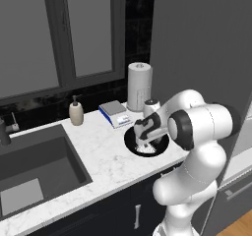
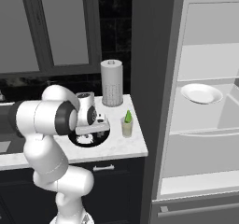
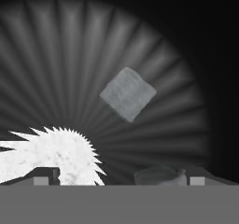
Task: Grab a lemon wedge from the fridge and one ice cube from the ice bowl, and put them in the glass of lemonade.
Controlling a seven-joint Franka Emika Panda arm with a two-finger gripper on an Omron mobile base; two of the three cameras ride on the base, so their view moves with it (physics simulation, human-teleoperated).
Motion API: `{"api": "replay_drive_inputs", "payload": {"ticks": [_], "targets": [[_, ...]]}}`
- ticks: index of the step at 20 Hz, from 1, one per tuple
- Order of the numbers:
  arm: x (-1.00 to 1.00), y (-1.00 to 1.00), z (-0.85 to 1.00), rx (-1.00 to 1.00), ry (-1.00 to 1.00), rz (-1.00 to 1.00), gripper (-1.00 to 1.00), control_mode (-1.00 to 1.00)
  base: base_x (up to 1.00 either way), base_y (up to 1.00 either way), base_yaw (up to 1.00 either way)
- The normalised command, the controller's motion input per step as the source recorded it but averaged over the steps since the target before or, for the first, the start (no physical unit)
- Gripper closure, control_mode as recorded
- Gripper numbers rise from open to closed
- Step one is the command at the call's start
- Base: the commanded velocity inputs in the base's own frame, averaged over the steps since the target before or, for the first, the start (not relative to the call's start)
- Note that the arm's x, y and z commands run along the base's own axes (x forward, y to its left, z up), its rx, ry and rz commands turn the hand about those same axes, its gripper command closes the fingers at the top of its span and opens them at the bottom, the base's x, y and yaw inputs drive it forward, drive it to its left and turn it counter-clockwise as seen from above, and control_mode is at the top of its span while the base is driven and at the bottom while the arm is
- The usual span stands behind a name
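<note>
Fingertips [image 3: 45,177] spread wide, empty, low inside the ice bowl [image 1: 129,140] near the counter's front edge; an ice cube [image 3: 128,94] lies ahead. Lemon wedge [image 2: 128,115] already in the glass of lemonade [image 2: 127,127], so ice step: centre, descend, close.

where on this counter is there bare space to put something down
The widest bare marble lies between the sink and the ice bowl, in front of the soap bottle and scale. It is crowded at the fridge end: paper-towel roll, glass of lemonade, and the open gripper over the bowl.
</note>
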Motion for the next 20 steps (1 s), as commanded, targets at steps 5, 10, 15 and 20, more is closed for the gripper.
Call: {"api": "replay_drive_inputs", "payload": {"ticks": [5,10,15,20], "targets": [[0.00,0.06,-0.61,0.03,0.00,0.00,-1.00,-1.00,0.00,0.00,0.00],[-0.08,0.33,-0.21,0.11,-0.02,0.00,-1.00,-1.00,0.00,0.00,0.00],[-0.05,0.38,-0.06,0.14,-0.02,0.00,-1.00,-1.00,0.00,0.00,0.00],[-0.12,0.23,0.04,0.10,-0.10,0.00,-1.00,-1.00,0.00,0.00,0.00]]}}
